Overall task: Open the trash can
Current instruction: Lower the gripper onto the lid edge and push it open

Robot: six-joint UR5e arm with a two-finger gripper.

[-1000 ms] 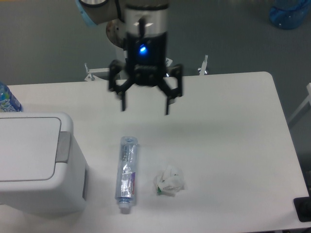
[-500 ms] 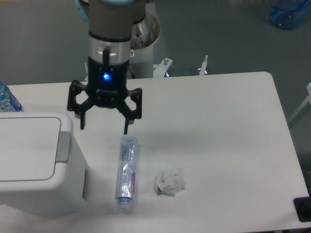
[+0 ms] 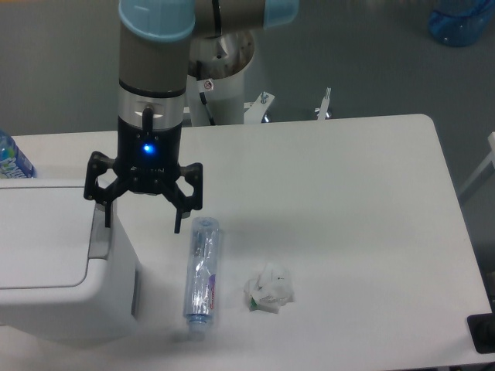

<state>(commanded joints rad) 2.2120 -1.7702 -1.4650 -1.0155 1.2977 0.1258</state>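
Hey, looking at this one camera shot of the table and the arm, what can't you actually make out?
- Trash can: its left side is cut off by the frame edge.
- Grey push tab: upper part hidden behind the gripper; contact cannot be judged.
- Bottle: label print too small to read.
- Blue-capped bottle behind the bin: mostly cut off at the left edge.

A grey cylindrical arm point(image 3: 151, 69) is seen, topped by a light blue rounded cap point(image 3: 155, 17). Below the grey section a silver band is fitted, then a black wrist with a glowing blue light point(image 3: 145, 149). A small red and white label point(image 3: 206, 85) is stuck on the white base behind the arm. The black gripper point(image 3: 141, 219) is made of two angular, open-framed fingers point(image 3: 183, 202).
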